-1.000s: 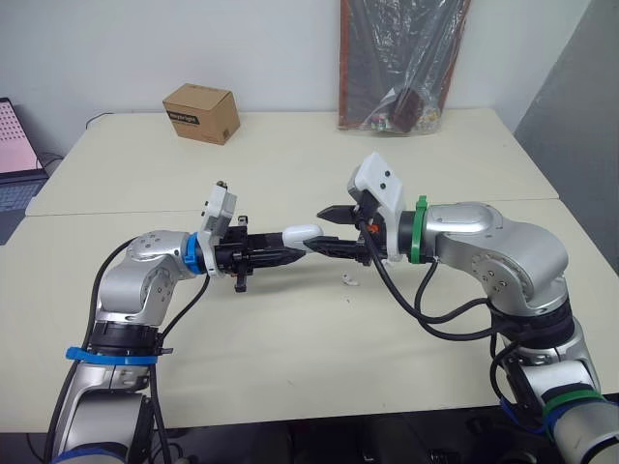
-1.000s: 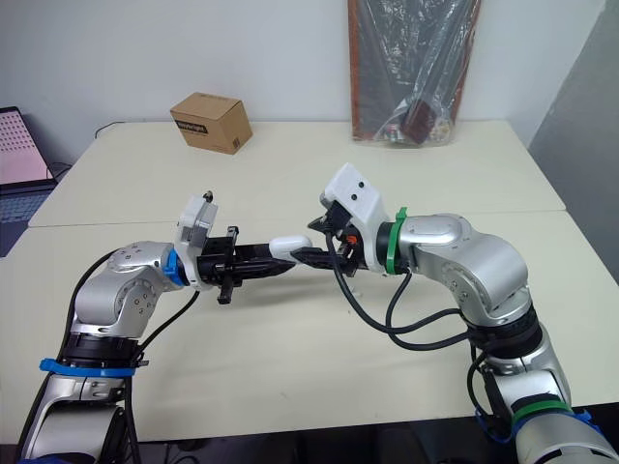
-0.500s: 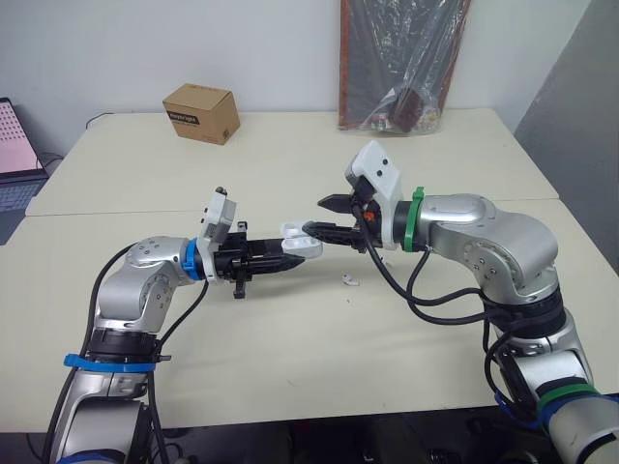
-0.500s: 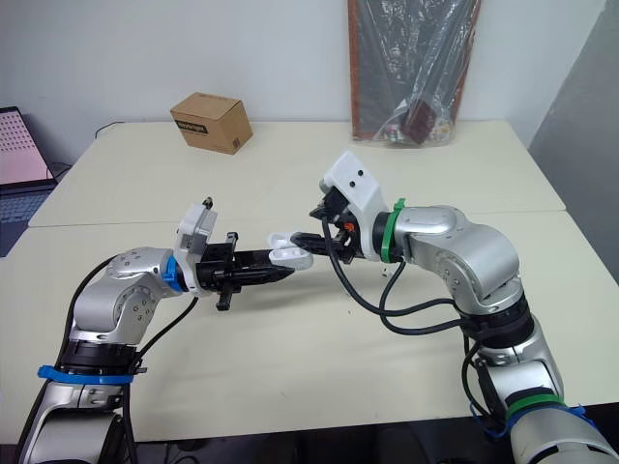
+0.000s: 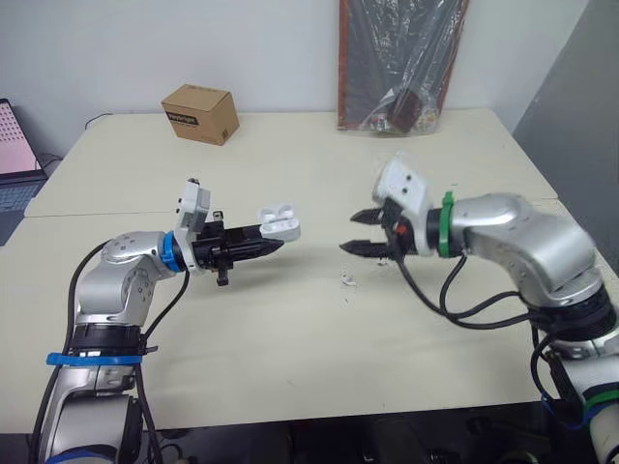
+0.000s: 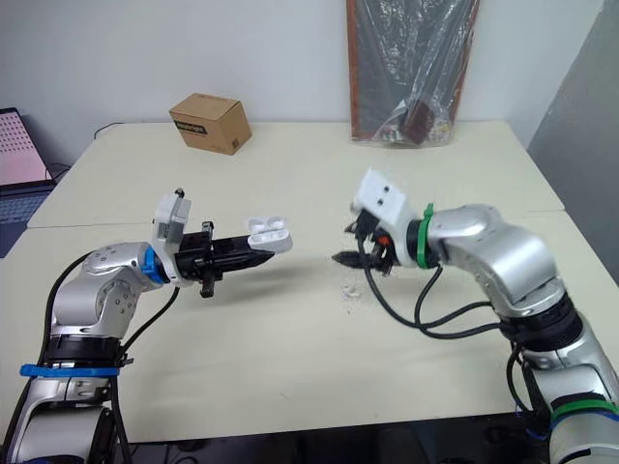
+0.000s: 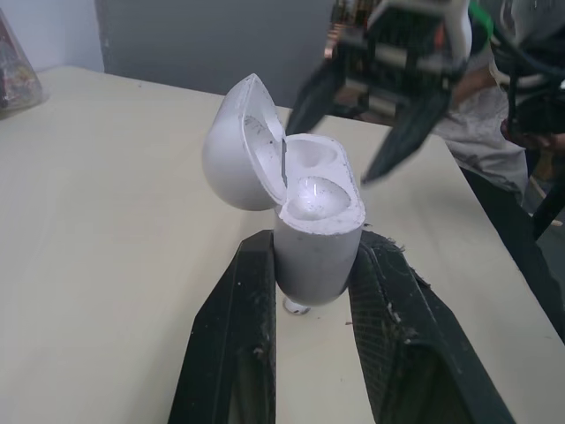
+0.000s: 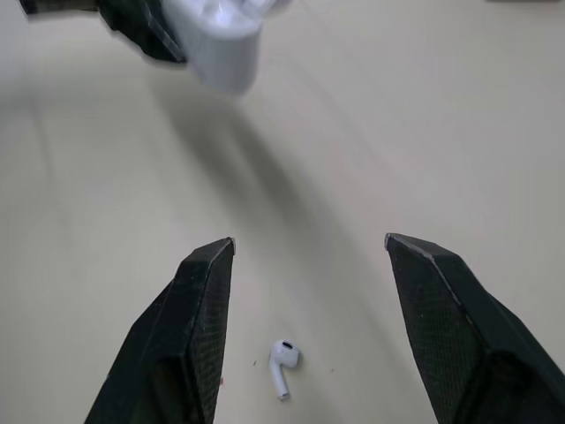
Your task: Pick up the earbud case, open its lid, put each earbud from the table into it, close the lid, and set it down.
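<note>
Both arms have drawn apart since a second ago: the right gripper [image 5: 350, 232], fingers spread wide and empty, has backed away from the earbud case [image 5: 279, 223] and hangs just above an earbud [image 8: 282, 358] lying on the table [image 5: 290, 358]. Well across from it, the left gripper [image 5: 272, 243] clamps the case's base in the air, lid flipped open.
</note>
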